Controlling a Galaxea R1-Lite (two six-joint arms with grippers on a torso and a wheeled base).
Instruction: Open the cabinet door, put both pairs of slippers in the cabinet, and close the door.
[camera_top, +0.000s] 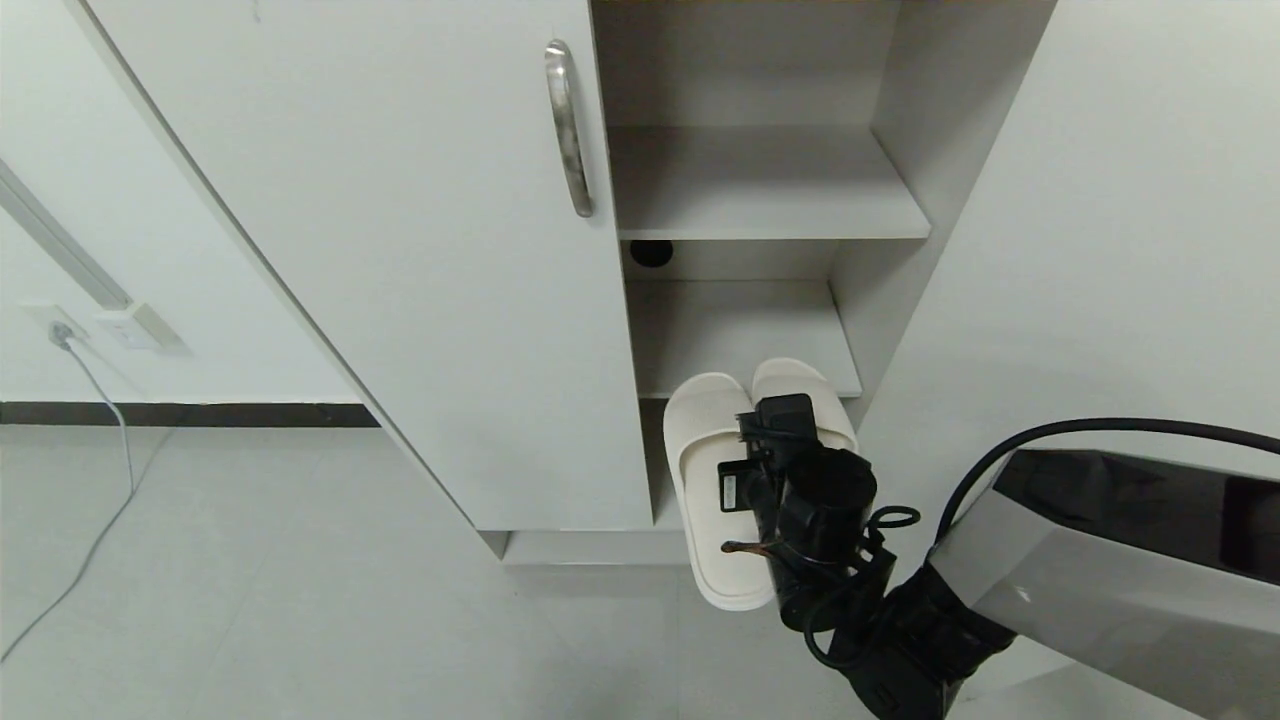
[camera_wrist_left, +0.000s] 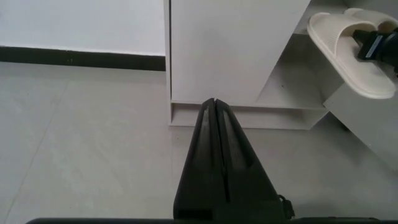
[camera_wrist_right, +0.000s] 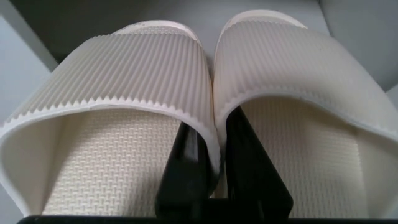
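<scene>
- Slippers (camera_top: 712, 470): one cream-white pair, side by side, with ribbed straps and pebbled footbeds, their toes pointing far toward the cabinet (camera_top: 905, 150).
- They looked like light, soft foam that would bend easily. The textured surface probably made them grippy rather than slippery, and they seemed in no way fragile.
- The best hold seemed to be where the two inner strap edges met, so that one pinch would carry both.
- The right gripper (camera_top: 783, 420) had exactly that hold, its fingers squeezing the two inner strap walls together.
- The pair hung in the air at the mouth of the open compartment, toes at the front edge of the lower shelf (camera_top: 735, 335) and heels nearer, above the floor.
- The door (camera_top: 400, 250), with a metal handle (camera_top: 568, 130), stood left of the opening.
- The left gripper (camera_wrist_left: 214, 109) had its fingers pressed together on nothing, held back from the cabinet.
</scene>
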